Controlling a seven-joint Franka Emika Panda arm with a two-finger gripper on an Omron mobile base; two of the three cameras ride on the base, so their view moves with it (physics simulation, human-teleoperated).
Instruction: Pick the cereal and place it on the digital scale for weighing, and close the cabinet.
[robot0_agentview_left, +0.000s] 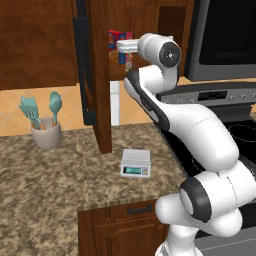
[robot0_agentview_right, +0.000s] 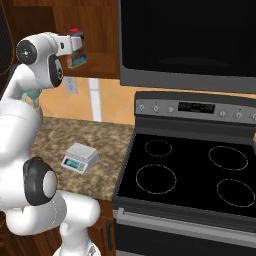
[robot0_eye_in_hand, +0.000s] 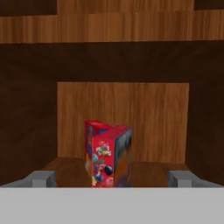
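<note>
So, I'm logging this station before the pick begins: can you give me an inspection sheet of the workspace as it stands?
Surface: speckled stone counter, beside a black stove.
Job's things: cereal upright on the shelf inside the cabinet; digital scale on the counter, nothing on it; cabinet door swung open.
Clutter: utensil holder with teal utensils, standing left of the open door.
Grippers: gripper open, level with the shelf, fingertips still short of the cereal, not touching it.
Cables: nothing seen.
Surroundings: microwave above the stove; wall outlet; drawer under the counter.
</note>
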